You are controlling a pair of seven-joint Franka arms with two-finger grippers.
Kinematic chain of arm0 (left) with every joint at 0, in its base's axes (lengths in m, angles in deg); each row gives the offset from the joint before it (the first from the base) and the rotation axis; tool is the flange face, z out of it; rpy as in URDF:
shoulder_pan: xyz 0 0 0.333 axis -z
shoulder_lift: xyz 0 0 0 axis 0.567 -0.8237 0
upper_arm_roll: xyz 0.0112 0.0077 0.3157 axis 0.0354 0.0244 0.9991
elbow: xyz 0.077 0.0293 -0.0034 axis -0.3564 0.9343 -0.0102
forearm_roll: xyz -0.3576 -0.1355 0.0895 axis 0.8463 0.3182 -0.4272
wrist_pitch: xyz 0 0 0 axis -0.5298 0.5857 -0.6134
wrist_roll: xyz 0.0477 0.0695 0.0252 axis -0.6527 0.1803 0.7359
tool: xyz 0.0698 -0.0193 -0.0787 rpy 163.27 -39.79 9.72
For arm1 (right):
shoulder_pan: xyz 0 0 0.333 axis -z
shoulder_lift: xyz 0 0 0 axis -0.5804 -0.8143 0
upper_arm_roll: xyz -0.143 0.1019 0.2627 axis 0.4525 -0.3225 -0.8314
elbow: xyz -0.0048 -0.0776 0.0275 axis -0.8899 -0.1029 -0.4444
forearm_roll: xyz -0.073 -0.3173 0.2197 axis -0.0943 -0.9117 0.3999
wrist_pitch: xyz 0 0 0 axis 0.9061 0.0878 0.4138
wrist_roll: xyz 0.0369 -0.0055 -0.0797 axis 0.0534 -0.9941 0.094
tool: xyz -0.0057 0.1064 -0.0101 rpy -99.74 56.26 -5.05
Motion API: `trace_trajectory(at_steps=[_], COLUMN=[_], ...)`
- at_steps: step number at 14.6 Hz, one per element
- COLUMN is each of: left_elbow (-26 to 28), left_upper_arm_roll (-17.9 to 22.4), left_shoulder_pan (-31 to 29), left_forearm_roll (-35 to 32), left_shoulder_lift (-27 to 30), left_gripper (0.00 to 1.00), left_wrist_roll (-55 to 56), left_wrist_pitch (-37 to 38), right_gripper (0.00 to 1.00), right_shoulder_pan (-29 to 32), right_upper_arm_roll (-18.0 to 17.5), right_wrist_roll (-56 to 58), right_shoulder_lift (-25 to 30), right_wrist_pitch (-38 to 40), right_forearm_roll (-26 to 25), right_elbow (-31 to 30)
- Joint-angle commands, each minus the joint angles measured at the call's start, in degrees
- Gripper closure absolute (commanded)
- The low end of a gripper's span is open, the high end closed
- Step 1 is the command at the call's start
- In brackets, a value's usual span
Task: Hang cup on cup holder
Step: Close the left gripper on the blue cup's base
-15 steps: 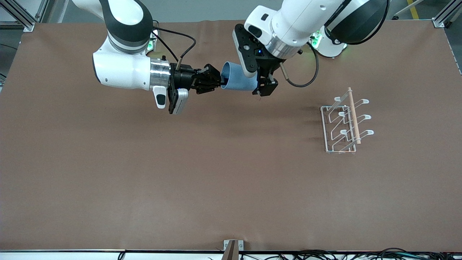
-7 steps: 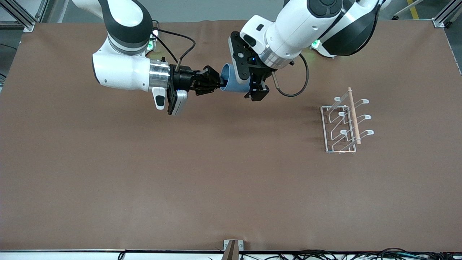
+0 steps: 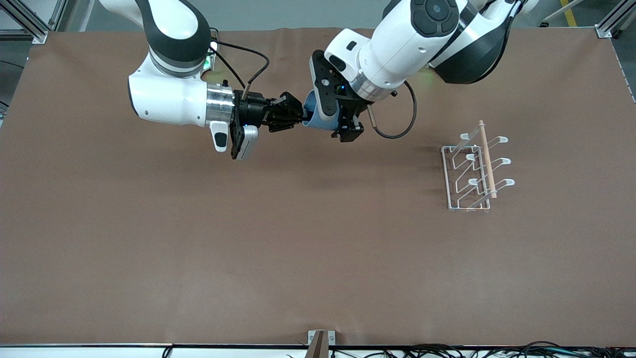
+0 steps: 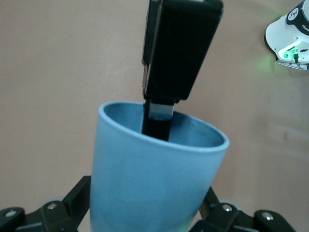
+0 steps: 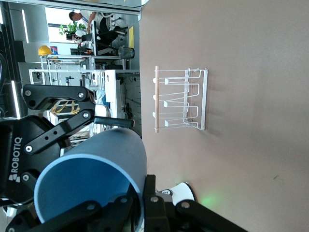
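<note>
The light-blue cup (image 3: 314, 119) lies on its side in the air over the table's part nearest the robots' bases. My right gripper (image 3: 301, 116) is shut on its rim, one finger inside and one outside, as the right wrist view (image 5: 145, 205) shows. My left gripper (image 3: 344, 127) is open, with its jaws on either side of the cup's body (image 4: 154, 183). The right gripper's finger (image 4: 157, 121) reaches into the cup's mouth. The white wire cup holder (image 3: 469, 171) with its wooden rod stands on the table toward the left arm's end, with no cup on it. It also shows in the right wrist view (image 5: 181, 99).
A brown mat (image 3: 278, 238) covers the table. Cables and a small bracket (image 3: 320, 340) lie along the edge nearest the front camera. The left arm's base with a green light (image 4: 289, 38) stands near the cup.
My left gripper has moved toward the right arm's end, sliding farther over the cup's body. The right gripper and the cup have hardly moved.
</note>
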Motion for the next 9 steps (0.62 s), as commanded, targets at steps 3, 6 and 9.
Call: trace_trajectory(at_steps=[3,6,9], left_elbow=[-0.17,-0.17,-0.26], left_upper_arm_roll=[0.11,0.11,0.2], left_shoulder_pan=[0.45,0.53,0.36], left_forearm_roll=[0.23,0.06,-0.12], left_shoulder_lift=[-0.43,-0.34,-0.34], left_gripper=[0.31,0.34,0.33], left_wrist_roll=[-1.84,-1.93,-2.02], left_wrist_pitch=[-1.59,-1.51,-1.51], right_gripper=[0.91,0.59,0.0], right_shoulder_pan=[0.1,0.27,0.63], right_upper_arm_roll=[-0.5,-0.5,-0.42], right_wrist_roll=[1.19,0.75,0.49], right_shoulder_lift=[0.99,0.99,1.17], right_wrist_pitch=[0.41,0.76,0.76], right_forearm_roll=[1.59,1.59,1.59], right_elbow=[-0.8,-0.8,-0.8])
